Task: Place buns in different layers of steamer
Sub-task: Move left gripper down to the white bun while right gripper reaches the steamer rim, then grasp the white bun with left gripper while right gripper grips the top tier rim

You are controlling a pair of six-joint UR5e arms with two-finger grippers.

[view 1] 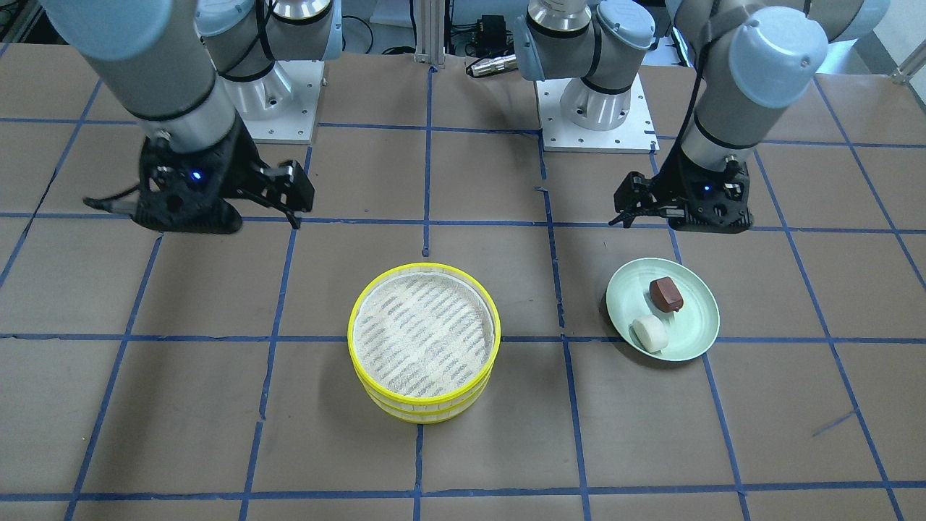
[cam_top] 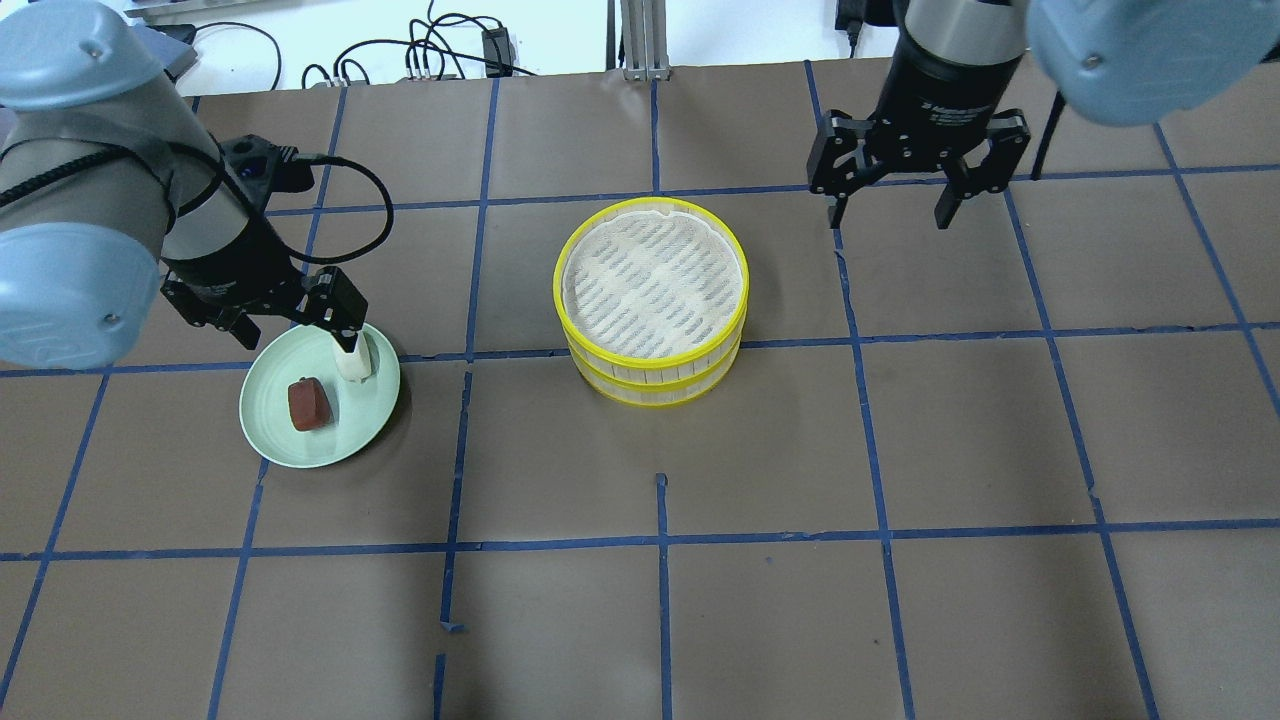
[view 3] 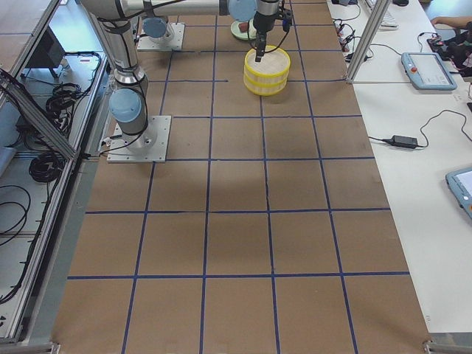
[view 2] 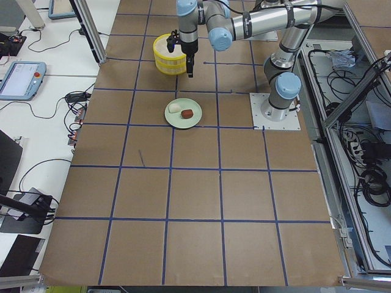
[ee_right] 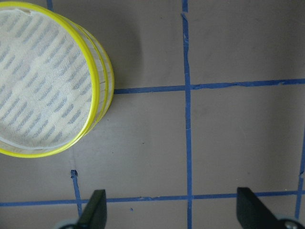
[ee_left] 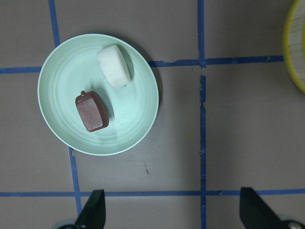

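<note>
A smooth white bun (ee_left: 114, 66) and a reddish-brown blocky bun (ee_left: 92, 111) lie side by side on a pale green plate (ee_left: 62, 76). In the overhead view my left gripper (cam_top: 295, 335) hangs open and empty above the plate's (cam_top: 270, 430) edge and partly covers the white bun (cam_top: 357, 365); the brown bun (cam_top: 309, 404) shows fully. The steamer (cam_top: 652, 280), two stacked yellow-rimmed trays, stands mid-table with nothing in its top tray. My right gripper (cam_top: 889, 218) is open and empty, in the air to the steamer's right.
Brown paper with a blue tape grid covers the table (cam_top: 900, 450). The arm bases (view 1: 593, 108) are bolted at the robot's edge. Cables lie beyond the far edge (cam_top: 420, 50). The steamer's rim (ee_right: 95, 71) shows at the left of the right wrist view.
</note>
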